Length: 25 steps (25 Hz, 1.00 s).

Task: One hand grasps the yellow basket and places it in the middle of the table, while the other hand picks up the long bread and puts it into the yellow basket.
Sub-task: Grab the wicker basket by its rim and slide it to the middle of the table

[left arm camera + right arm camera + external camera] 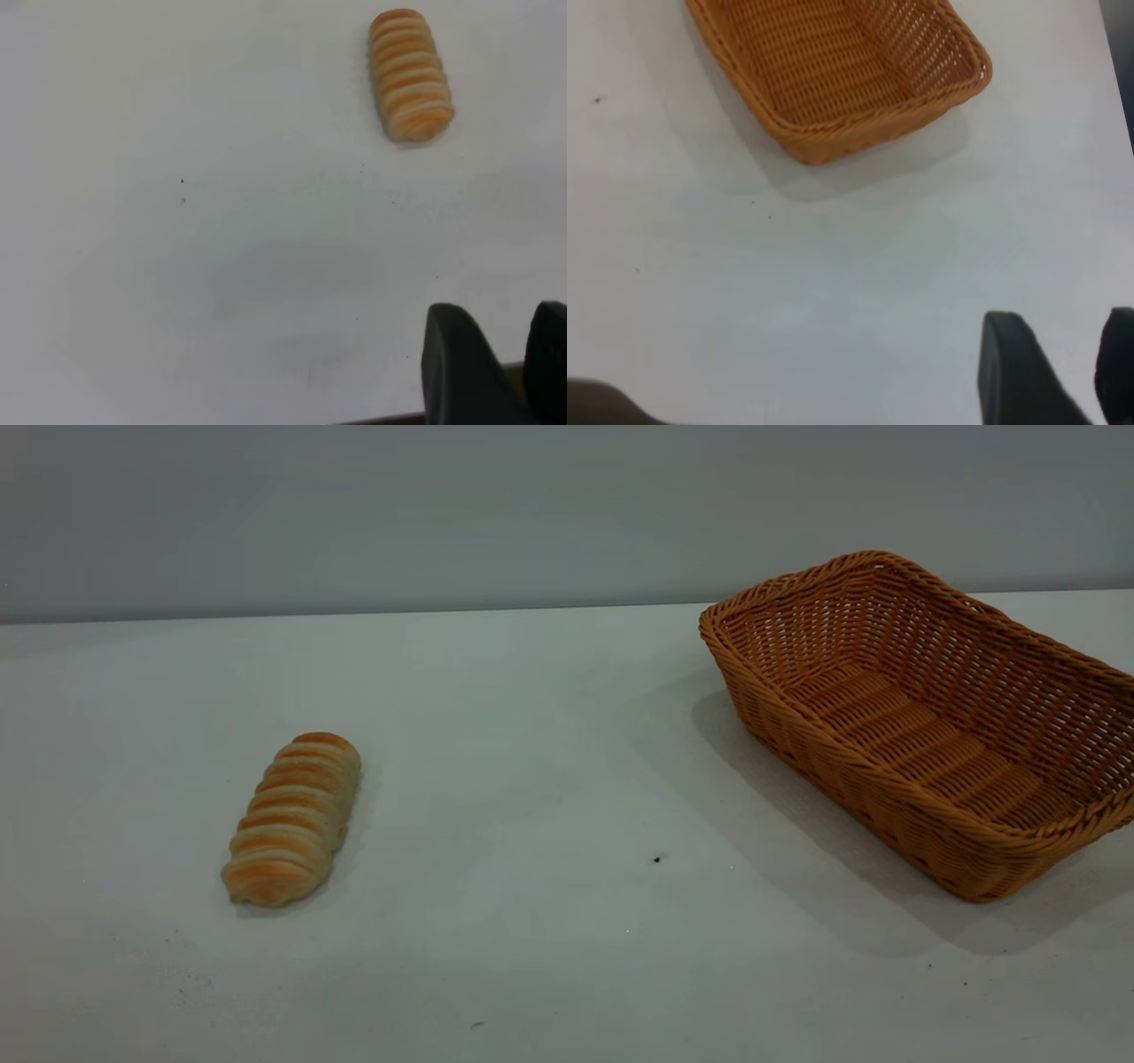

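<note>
The long bread (292, 819) lies on the white table (532, 779) at the left, pale cream with orange ridges. It also shows in the left wrist view (410, 74), far from my left gripper (496, 312), which hangs near the table's edge with a small gap between its dark fingers (452, 354) and nothing in them. The yellow basket (921, 717) stands empty at the right, set at an angle. It also shows in the right wrist view (842, 71), well ahead of my right gripper (1060, 319), whose fingers stand slightly apart and empty. Neither gripper shows in the exterior view.
A grey wall runs behind the table. A few tiny dark specks (656, 858) mark the tabletop between the bread and the basket. The table's edge shows beside the left gripper (381, 418).
</note>
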Each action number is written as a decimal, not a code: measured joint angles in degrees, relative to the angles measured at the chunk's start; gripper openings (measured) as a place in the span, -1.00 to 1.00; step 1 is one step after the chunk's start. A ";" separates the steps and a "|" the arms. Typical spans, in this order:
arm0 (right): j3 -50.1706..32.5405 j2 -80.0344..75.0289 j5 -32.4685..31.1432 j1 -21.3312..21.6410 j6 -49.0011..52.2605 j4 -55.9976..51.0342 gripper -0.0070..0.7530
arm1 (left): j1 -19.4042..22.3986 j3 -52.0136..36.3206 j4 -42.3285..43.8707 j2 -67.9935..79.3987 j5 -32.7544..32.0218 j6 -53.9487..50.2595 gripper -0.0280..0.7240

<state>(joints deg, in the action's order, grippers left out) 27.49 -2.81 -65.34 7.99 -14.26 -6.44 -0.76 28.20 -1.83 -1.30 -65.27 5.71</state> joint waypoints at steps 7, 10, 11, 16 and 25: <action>0.00 0.00 0.00 -0.95 1.40 -1.32 -0.28 | 0.00 0.00 0.00 0.00 0.00 0.00 -0.28; 0.00 -0.29 0.43 -3.49 3.55 -4.44 -0.28 | 0.00 0.00 0.00 0.08 0.00 0.00 -0.28; 0.00 -0.70 0.74 -3.71 3.99 -5.02 -0.28 | 0.00 0.00 -0.07 0.51 0.00 0.10 -0.28; 0.00 -5.54 9.57 -3.97 6.95 -12.82 -0.28 | 0.00 0.47 -2.99 8.15 2.26 5.45 -0.28; -2.83 -32.10 27.89 -3.97 -2.00 -26.01 -0.23 | 0.00 0.78 -12.31 33.93 29.45 20.38 -0.28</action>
<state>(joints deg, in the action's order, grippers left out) 24.66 -34.91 -37.45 4.02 -16.25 -32.45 -0.76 28.98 -14.14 32.63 -35.82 26.09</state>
